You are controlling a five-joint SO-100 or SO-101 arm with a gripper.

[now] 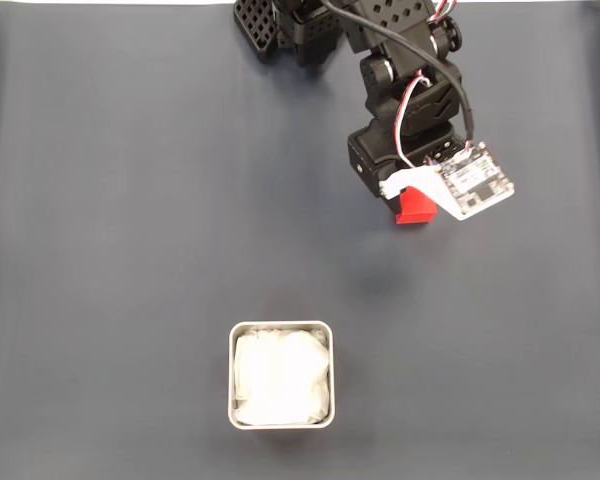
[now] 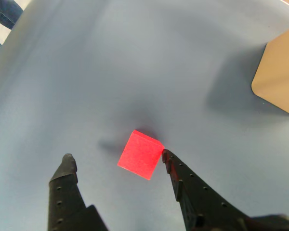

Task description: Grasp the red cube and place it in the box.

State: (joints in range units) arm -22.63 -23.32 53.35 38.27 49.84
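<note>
The red cube [image 1: 414,212] lies on the dark grey mat at the upper right of the fixed view, partly covered by the arm's [image 1: 405,90] wrist and its white camera board [image 1: 472,180]. In the wrist view the red cube [image 2: 140,154] sits on the mat between my gripper's [image 2: 116,159] black fingers, and the gripper is open. The right fingertip [image 2: 166,157] is at the cube's right corner, while the left fingertip [image 2: 67,161] stands well apart from it. The box [image 1: 280,328], pale-rimmed with white crumpled lining, stands at the lower middle of the fixed view, far from the cube.
A tan shape with a rounded corner [image 2: 279,77] enters the wrist view at the right edge and casts a shadow to its left; I cannot tell what it is. Blue fabric [image 2: 2,12] shows at the top left corner. The mat [image 1: 130,250] spreads wide around the box.
</note>
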